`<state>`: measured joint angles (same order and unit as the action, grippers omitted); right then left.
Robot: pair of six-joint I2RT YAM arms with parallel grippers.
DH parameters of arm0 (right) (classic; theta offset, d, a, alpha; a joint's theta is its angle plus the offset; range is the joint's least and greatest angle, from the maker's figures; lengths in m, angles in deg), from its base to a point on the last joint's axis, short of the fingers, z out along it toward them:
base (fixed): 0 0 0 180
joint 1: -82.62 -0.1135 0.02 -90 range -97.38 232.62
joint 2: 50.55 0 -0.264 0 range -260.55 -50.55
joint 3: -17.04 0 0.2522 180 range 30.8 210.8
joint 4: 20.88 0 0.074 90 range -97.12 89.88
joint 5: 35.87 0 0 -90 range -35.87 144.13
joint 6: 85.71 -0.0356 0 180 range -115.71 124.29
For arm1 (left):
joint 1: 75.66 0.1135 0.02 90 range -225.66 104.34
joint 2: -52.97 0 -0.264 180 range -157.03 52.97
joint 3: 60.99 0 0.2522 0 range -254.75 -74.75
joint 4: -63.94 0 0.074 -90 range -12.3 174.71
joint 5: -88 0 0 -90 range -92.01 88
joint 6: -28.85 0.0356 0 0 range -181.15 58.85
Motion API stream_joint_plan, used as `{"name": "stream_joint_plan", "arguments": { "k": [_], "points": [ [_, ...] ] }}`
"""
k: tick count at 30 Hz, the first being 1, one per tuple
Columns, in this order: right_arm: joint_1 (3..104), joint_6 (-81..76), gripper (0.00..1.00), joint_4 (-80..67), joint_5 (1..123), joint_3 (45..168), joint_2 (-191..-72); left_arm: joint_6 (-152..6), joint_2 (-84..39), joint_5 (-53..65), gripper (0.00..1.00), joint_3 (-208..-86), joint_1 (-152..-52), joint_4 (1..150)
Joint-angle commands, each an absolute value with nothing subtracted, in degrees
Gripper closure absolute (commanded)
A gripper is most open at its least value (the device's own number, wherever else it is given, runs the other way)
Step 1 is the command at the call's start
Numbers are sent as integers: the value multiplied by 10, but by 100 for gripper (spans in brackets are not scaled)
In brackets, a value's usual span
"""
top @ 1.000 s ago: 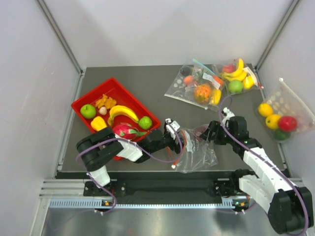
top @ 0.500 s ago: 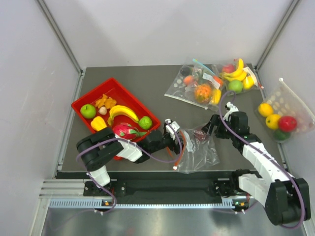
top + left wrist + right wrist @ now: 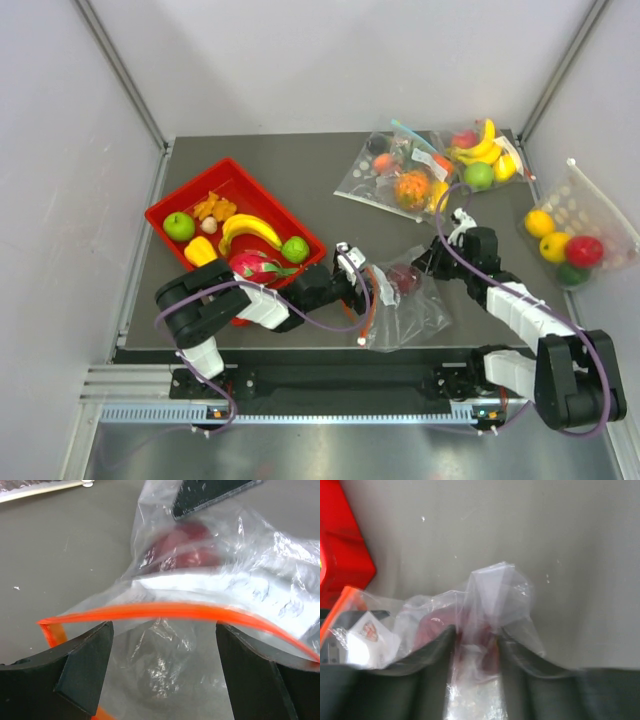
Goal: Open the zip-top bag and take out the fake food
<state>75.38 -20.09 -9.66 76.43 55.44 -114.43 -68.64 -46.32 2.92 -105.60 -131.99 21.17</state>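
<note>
The zip-top bag [image 3: 405, 305] lies at the near middle of the table, its orange-red zip strip [image 3: 367, 303] facing left. A dark purple-red piece [image 3: 405, 278] sits inside it, also seen in the left wrist view [image 3: 182, 547] and the right wrist view [image 3: 432, 627]. My left gripper [image 3: 352, 283] is open at the bag's mouth, and the zip strip [image 3: 165, 611] runs across just beyond its fingertips [image 3: 90, 652]. My right gripper [image 3: 430, 265] is closing on bunched plastic at the bag's far right end [image 3: 492, 592]. Two green apples [image 3: 179, 226], orange segments [image 3: 213, 207] and a yellow piece [image 3: 200, 250] lie in the red tray [image 3: 160, 210].
The red tray also holds a banana [image 3: 250, 228] and a pink dragon fruit [image 3: 252, 266]. A clear bag with a pale blue zip [image 3: 400, 175] and a bag with bananas [image 3: 482, 155] lie at the back. A mesh bag of fruit [image 3: 570, 235] leans at the right wall.
My right gripper has moved back and is closing on the bag's end. The dark purple-red piece now shows clearly inside the bag. The left arm has barely moved.
</note>
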Motion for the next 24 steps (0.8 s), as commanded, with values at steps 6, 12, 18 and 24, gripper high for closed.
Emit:
{"name": "stream_joint_plan", "arguments": {
  "k": [6, 12, 18, 24],
  "points": [
    [759, -187, 100, -86, 751, 513, -1157, -687, -486, 36, 12, -1083, -1328, 175],
    [759, -183, 100, -73, 752, 520, -1157, -685, -517, 41, 11, -1109, -1330, 164],
    [759, -178, 100, -73, 747, 519, -1160, -712, -525, 77, 7, -1096, -1336, 110],
    [759, -178, 100, -59, 743, 521, -1163, -736, -494, 70, 6, -1047, -1342, 59]
  ]
}}
